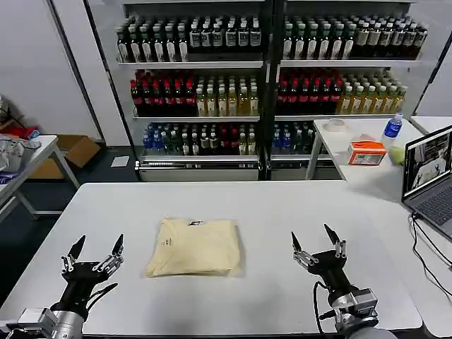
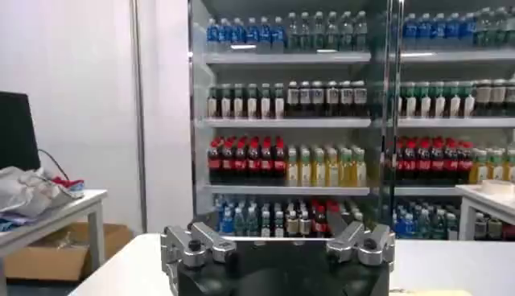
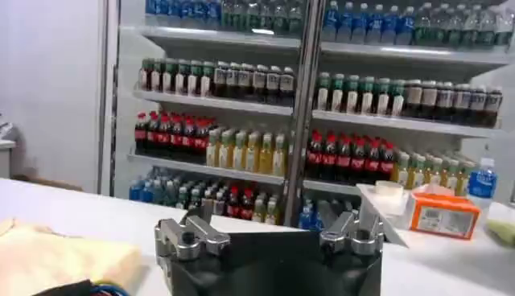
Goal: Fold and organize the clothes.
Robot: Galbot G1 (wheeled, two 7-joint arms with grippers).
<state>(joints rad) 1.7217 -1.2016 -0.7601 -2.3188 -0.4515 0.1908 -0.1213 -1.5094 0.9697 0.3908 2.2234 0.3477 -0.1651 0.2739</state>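
The clothes are one cream-yellow T-shirt [image 1: 194, 246], folded into a neat rectangle in the middle of the white table [image 1: 268, 212], with small dark print near its far edge. A corner of the T-shirt [image 3: 56, 257] also lies low in the right wrist view. My left gripper [image 1: 96, 253] stands open near the table's front left, well apart from the shirt. Over the front right of the table my right gripper [image 1: 319, 241] is open too, nothing between its fingers. Both point forward and away from the cloth.
Shelves of bottles [image 1: 268, 78] fill the back wall. A side table at right holds an orange box [image 1: 366, 152], a bottle [image 1: 391, 130] and a laptop [image 1: 432, 176]. Another side table at left carries a grey-white cloth pile [image 1: 14, 152]. A cardboard box [image 1: 70, 152] sits on the floor.
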